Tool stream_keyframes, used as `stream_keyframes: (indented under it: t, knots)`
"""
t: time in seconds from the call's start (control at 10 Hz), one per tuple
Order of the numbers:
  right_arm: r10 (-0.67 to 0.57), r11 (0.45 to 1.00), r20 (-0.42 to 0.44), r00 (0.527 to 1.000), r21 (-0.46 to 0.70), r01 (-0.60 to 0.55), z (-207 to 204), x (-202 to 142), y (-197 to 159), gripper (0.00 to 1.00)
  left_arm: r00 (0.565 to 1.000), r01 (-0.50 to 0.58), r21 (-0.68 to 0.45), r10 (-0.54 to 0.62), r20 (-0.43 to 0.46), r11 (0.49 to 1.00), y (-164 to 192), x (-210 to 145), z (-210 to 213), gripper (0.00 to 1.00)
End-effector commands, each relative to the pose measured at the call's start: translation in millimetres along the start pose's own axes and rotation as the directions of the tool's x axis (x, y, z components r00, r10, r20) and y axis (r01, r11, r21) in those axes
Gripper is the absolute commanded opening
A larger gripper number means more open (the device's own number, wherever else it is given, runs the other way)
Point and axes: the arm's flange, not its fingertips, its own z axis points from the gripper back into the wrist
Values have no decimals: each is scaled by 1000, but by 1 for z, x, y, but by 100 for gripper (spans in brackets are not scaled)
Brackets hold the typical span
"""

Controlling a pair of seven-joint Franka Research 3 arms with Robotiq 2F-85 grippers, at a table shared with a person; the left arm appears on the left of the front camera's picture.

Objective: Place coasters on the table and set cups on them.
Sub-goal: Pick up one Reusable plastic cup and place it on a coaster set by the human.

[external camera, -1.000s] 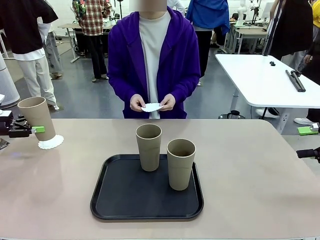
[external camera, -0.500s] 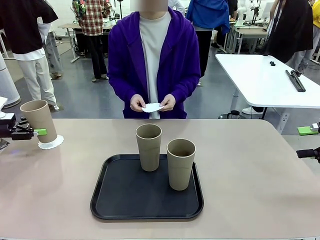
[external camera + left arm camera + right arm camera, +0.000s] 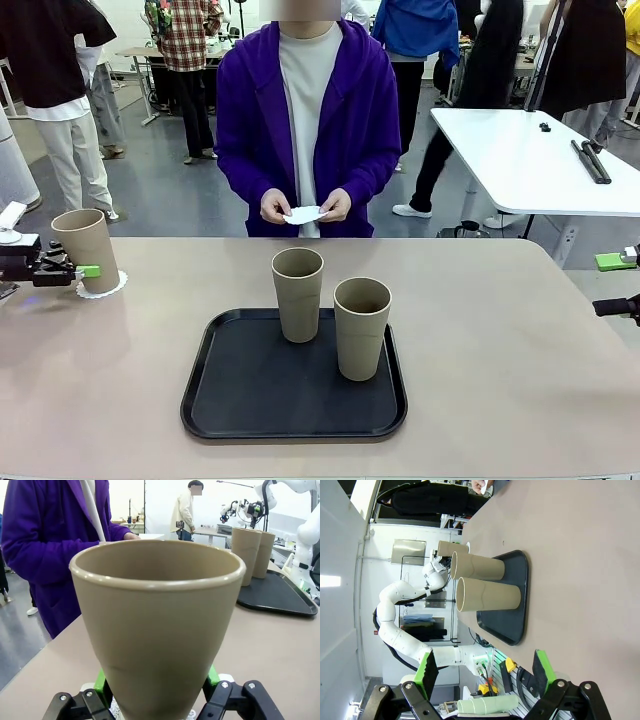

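My left gripper is shut on a tan cup at the table's far left. The cup leans slightly, and its base sits on or just above a white lacy coaster; I cannot tell whether they touch. In the left wrist view the same cup stands between the green pads, with a bit of coaster below it. Two more cups stand on the black tray. The person's hands hold another coaster. My right gripper is open with nothing in it.
The tray lies mid-table toward the near edge on the beige table. The person in a purple jacket stands at the far side. A white table stands behind on the right. Bare tabletop lies to the left and right of the tray.
My left gripper has brought the cup down onto or just over the coaster and set it more upright. The person's hands and the right arm have stayed still.
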Motion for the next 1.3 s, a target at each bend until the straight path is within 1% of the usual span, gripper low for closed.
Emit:
stream_keyframes:
  t: [0.0, 0.6, 0.8, 1.2]
  knots:
    - [6, 1000, 5, 1000, 8, -6, 1, 1, 1, 100, 1000, 3, 28, -3, 11, 1000, 8, 3, -1, 84]
    - [6, 1000, 5, 1000, 8, -6, 1, 1, 1, 100, 1000, -6, 17, 6, 7, 1000, 10, 1, -3, 84]
    - [6, 1000, 5, 1000, 8, -6, 1, 1, 1, 100, 1000, -3, 21, 3, 5, 1000, 10, 0, -2, 100]
    - [6, 1000, 5, 1000, 8, -6, 1, 1, 1, 100, 1000, -4, 9, 5, -14, 1000, 10, 1, -1, 100]
